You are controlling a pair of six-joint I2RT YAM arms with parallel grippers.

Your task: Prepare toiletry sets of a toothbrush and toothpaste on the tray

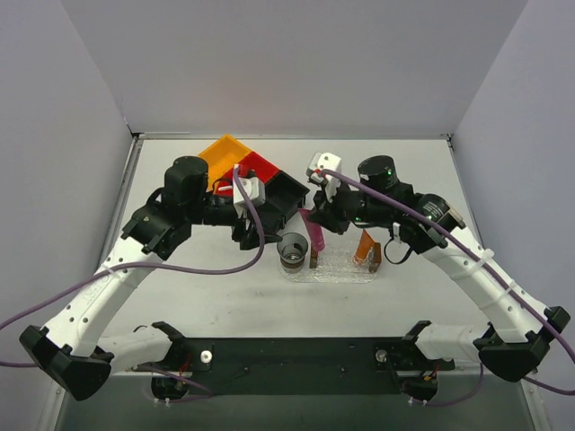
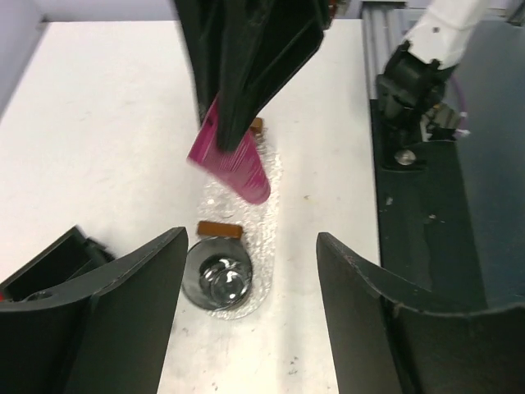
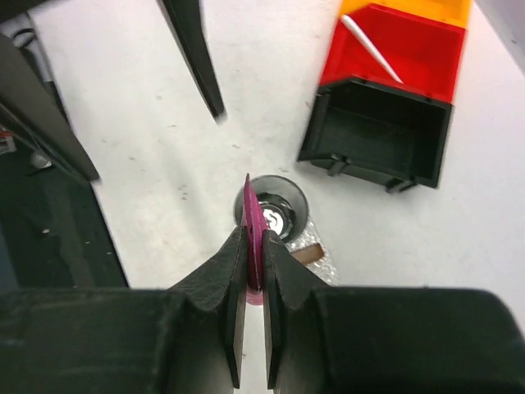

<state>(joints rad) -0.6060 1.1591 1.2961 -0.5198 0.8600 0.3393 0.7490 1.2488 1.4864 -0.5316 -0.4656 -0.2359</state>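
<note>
At the bottom of the right wrist view, the right gripper (image 3: 254,246) is pinched on the magenta toothpaste (image 3: 253,215), holding it edge-on over the tray (image 3: 326,267) beside a grey cup (image 3: 297,195). The tube looks light and soft, so gripping its flat sides suits it. The left gripper (image 2: 250,242) hangs spread and empty. Farthest, upper right, the toothbrush (image 3: 371,48) lies in the red bin (image 3: 426,57). It looks thin, stiff and light, best taken mid-shaft.

The left arm (image 1: 117,269) reaches from the near left toward the middle, and the left gripper (image 2: 250,246) hangs with its fingers spread wide, nothing between them. The right arm (image 1: 485,269) bends in from the right. The right gripper (image 3: 253,238), seemingly angled downward, pinches the magenta toothpaste tube (image 3: 253,209).
</note>
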